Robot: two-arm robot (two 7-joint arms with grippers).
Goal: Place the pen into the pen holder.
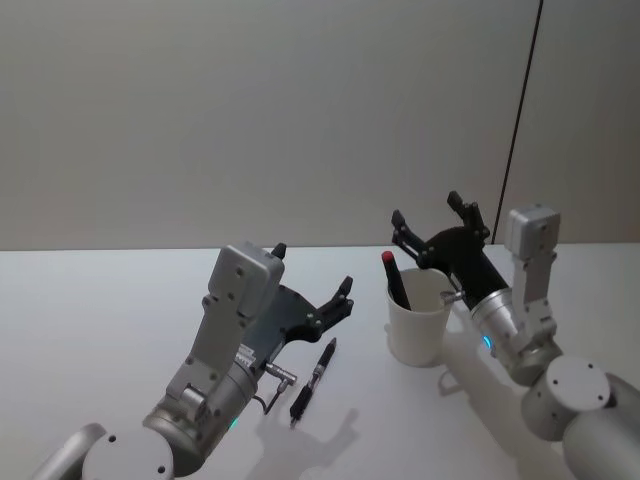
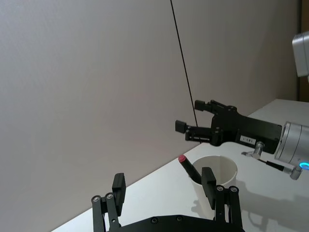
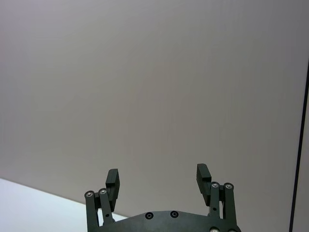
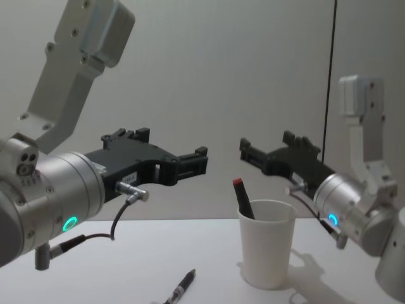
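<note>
Your left hand (image 1: 315,268) hangs spread above the pen (image 1: 313,380) on the desk (image 1: 100,320); your right hand (image 1: 427,208), also spread, hovers near the cup (image 1: 418,325). Pinch the pen mid-barrel, then tip it upright over the rim.

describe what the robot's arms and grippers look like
The left arm and right arm are silver-grey with rounded joints and a boxy block by each wrist. The left gripper and right gripper are black, two linkage fingers each. A black cable loops off the left wrist. The left wrist has a green light ring, the right a blue ring.
</note>
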